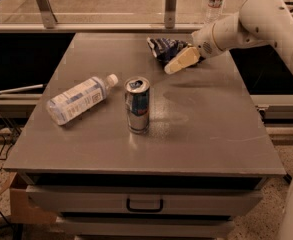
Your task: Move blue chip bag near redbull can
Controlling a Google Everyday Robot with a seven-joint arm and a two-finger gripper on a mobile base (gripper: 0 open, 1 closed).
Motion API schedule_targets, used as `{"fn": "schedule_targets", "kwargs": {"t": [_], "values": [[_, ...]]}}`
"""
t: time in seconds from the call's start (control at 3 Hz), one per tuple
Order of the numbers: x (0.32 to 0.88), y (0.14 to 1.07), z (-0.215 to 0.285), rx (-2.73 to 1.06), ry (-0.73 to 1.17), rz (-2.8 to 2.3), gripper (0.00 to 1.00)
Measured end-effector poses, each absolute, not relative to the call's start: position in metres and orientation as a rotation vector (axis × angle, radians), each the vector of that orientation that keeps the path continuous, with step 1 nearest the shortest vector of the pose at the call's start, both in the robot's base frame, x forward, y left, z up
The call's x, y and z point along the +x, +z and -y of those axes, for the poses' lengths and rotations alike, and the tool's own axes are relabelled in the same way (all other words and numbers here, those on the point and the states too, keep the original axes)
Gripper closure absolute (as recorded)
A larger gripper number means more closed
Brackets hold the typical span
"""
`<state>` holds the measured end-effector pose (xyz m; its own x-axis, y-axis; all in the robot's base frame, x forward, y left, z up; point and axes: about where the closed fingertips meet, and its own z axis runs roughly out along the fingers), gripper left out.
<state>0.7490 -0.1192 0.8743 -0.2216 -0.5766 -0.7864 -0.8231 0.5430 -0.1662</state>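
**Bag Not Moved Yet: Gripper Is Right at It**

The gripper (178, 63) is low over the far side of the table (211, 134). It sits at the right edge of the blue chip bag (161, 49) and looks like it touches it. I cannot tell if the gripper is open or closed, or if it has hold of the bag. The arm (246, 21) comes in from the right.

The blue chip bag lies crumpled on the table top, close to the far edge. The redbull can (137, 105) stands up straight near the middle, a bit closer to the front. The bag and the can are well apart, so I think the job has only just begun. The bag needs to be grabbed, carried toward the can and put down beside it.

A water bottle (78, 99) lies on its side just left of the can, with its cap pointing at the can. That side is crowded. The table is bare between the bag and the can, and also to the right of the can, so those look like good spots to put the bag. The can is tall and thin, so a bump could tip it over. The bag is close to the far edge, so a push the wrong way could slide it off.
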Motion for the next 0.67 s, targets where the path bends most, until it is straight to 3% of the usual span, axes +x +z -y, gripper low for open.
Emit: {"fn": "schedule_targets", "kwargs": {"t": [0.33,0.67], "values": [[0.7560,0.8641,0.1182,-1.114,0.371,-1.939,0.12],[0.7601,0.8601,0.1208,-1.092,0.361,-1.951,0.35]]}}
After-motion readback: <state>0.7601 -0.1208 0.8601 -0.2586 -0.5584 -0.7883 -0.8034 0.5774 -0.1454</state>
